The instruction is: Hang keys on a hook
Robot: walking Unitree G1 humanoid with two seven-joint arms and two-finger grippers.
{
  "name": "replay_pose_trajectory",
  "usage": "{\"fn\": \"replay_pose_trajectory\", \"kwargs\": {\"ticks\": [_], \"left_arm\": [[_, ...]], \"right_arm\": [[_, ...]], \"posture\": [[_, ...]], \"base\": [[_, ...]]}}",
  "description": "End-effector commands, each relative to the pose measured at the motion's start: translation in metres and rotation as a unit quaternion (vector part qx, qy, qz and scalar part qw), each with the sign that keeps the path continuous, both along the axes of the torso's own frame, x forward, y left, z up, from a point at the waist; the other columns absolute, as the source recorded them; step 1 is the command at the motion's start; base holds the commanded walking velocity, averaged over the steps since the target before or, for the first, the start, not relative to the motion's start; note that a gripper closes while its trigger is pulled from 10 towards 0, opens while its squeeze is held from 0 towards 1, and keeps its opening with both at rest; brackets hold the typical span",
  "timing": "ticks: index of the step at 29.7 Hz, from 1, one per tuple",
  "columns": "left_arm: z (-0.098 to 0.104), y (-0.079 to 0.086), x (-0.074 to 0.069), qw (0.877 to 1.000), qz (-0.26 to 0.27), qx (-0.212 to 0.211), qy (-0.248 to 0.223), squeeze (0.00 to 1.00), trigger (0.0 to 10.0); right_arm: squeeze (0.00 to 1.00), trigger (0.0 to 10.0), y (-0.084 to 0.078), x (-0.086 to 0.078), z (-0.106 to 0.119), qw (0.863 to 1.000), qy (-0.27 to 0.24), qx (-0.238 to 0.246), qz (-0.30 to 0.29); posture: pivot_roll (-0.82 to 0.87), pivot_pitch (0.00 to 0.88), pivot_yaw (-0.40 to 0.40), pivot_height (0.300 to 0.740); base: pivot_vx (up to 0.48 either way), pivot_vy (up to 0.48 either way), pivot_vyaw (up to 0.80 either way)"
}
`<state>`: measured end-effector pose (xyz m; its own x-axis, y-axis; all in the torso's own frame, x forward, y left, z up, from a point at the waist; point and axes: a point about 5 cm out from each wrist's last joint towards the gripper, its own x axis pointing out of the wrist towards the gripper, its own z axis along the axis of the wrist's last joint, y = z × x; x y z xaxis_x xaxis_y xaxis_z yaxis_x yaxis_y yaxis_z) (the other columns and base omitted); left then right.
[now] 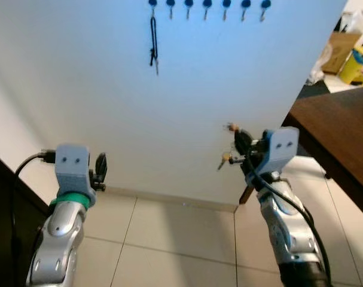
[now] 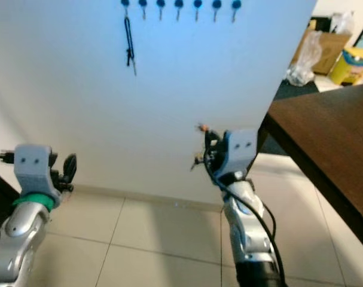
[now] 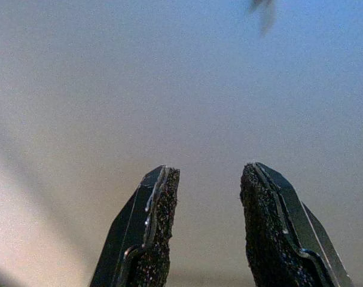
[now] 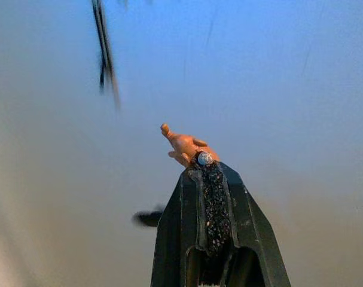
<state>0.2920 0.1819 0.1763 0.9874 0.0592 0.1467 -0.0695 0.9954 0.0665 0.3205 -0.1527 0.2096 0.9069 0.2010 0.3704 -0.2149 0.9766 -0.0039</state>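
Silver, jointed forearms rise from the bottom edge of the head views, each ending in a grey block-shaped wrist housing. At lower right of centre, the right gripper (image 1: pixel 240 145) has its two long black fingers pressed together, pinching the keys (image 1: pixel 227 156); in the right wrist view the rough, grainy pads (image 4: pixel 212 203) meet around a small orange-tan key piece (image 4: pixel 185 143) with a round silver rivet, poking out past the fingertips toward the wall. At lower left, the left gripper (image 1: pixel 100 166) holds nothing, its tapered fingers spread with a clear gap between the coarse black pads (image 3: pixel 162 209). Both point at a smooth, matte white wall (image 1: pixel 79 89). Along the top edge of the frame runs a row of small dark blue hooks (image 1: pixel 207 6), and from the leftmost one hangs a thin black strap (image 1: pixel 153 42). A dark brown wooden table (image 1: pixel 342 131) fills the right side, above glossy pale floor tiles (image 1: pixel 169 239).
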Motion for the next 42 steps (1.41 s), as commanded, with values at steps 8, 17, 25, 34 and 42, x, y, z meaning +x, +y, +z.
{"fn": "replay_pose_trajectory", "kwargs": {"ticks": [8,17,25,34,42], "left_arm": [[0.022,-0.013,0.002,0.999,-0.02,-0.013,-0.031,0.0,10.0],[0.028,-0.021,0.002,0.999,-0.029,-0.022,-0.038,0.0,10.0],[0.036,-0.019,-0.001,0.998,-0.018,-0.027,-0.048,0.0,10.0],[0.057,-0.012,-0.013,0.994,-0.026,-0.039,-0.099,0.0,10.0],[0.054,-0.046,-0.063,0.957,-0.277,-0.074,-0.048,0.0,10.0]], "right_arm": [[0.0,10.0,0.007,-0.008,0.045,0.997,-0.076,0.003,0.022],[0.0,10.0,0.027,-0.021,0.061,0.987,-0.109,-0.036,0.115],[0.0,10.0,0.045,-0.031,0.053,0.972,-0.086,-0.073,0.204],[0.0,10.0,0.045,-0.031,0.03,0.97,-0.034,-0.075,0.23],[0.0,10.0,0.038,-0.032,0.044,0.972,-0.063,-0.093,0.205]], "posture": [[-0.13,0.0,0.099,0.74],[-0.13,0.0,0.097,0.74],[-0.11,0.0,0.086,0.74],[-0.11,0.0,0.085,0.74],[-0.11,0.0,0.086,0.74]], "base": [[0.417,0.061,0.0],[0.412,0.245,0.0],[0.398,0.244,0.0],[0.217,0.027,0.0],[0.0,0.0,0.0]]}}
